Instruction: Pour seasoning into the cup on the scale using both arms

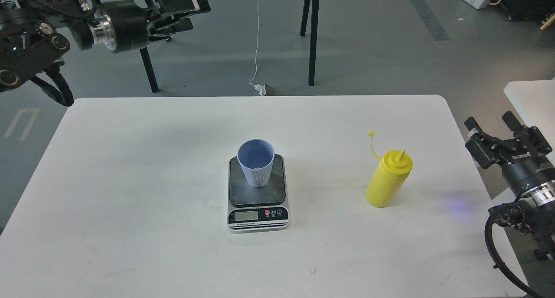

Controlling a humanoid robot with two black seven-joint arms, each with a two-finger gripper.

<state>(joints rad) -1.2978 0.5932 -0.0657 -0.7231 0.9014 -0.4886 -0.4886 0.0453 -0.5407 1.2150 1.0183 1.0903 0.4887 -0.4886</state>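
Note:
The light-blue cup stands upright on the dark platform of the scale at the table's middle. The yellow seasoning bottle stands to the right, its cap strap sticking up at its left. My left gripper is high at the back left, beyond the table's far edge, far from the cup; its fingers stand apart and hold nothing. My right gripper is at the table's right edge, to the right of the bottle and apart from it, open and empty.
The white table carries only the scale, cup and bottle. Black trestle legs and a white cable stand behind it. A second white table is at the right edge.

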